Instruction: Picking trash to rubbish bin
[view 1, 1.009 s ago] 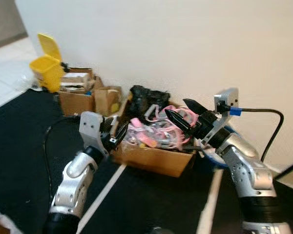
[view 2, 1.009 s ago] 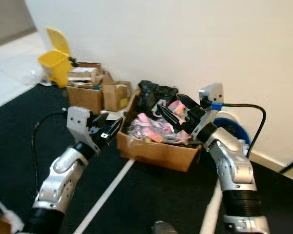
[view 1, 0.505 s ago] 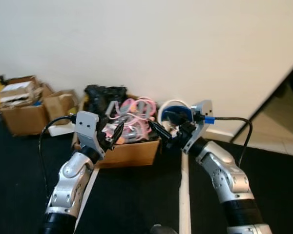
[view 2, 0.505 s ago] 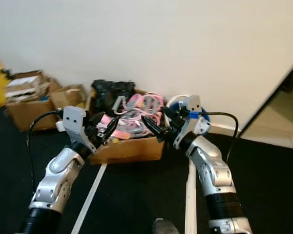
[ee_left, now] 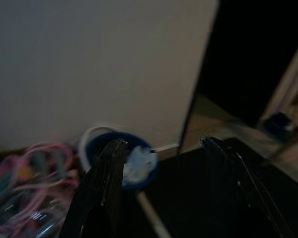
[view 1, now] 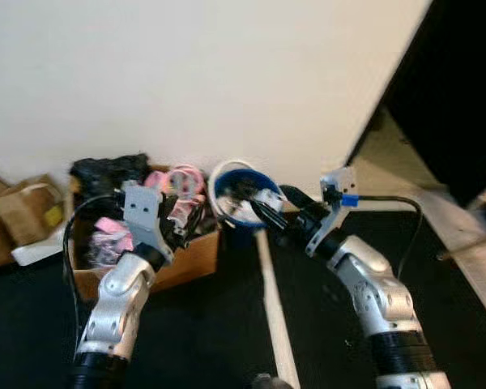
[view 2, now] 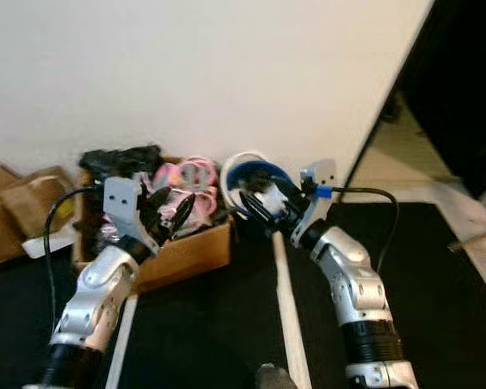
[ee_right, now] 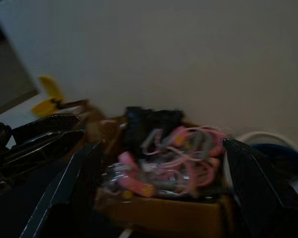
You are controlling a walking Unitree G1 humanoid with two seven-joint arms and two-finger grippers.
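A blue rubbish bin (view 1: 236, 207) with a white rim stands against the wall, with pale crumpled trash (view 1: 265, 198) inside it. Left of it sits a cardboard box (view 1: 188, 262) stuffed with pink and grey clutter (view 2: 181, 175). My left gripper (view 1: 187, 223) hovers open over the box's near side, nothing between its fingers (ee_left: 105, 179). My right gripper (view 1: 277, 209) is open too, held just in front of the bin's right rim. The left wrist view looks at the bin (ee_left: 100, 143); the right wrist view looks across the box (ee_right: 165, 214).
A pale strip (view 1: 274, 314) runs across the black floor toward the bin. More cardboard boxes (view 1: 18, 212) sit at the far left by the wall. A dark opening (view 1: 454, 89) lies at the right. A yellow bin (ee_right: 49, 97) stands far off.
The head camera has swung right: the yellow bin has left the eye views and the blue bin now sits in the middle. Both arms keep much the same raised pose.
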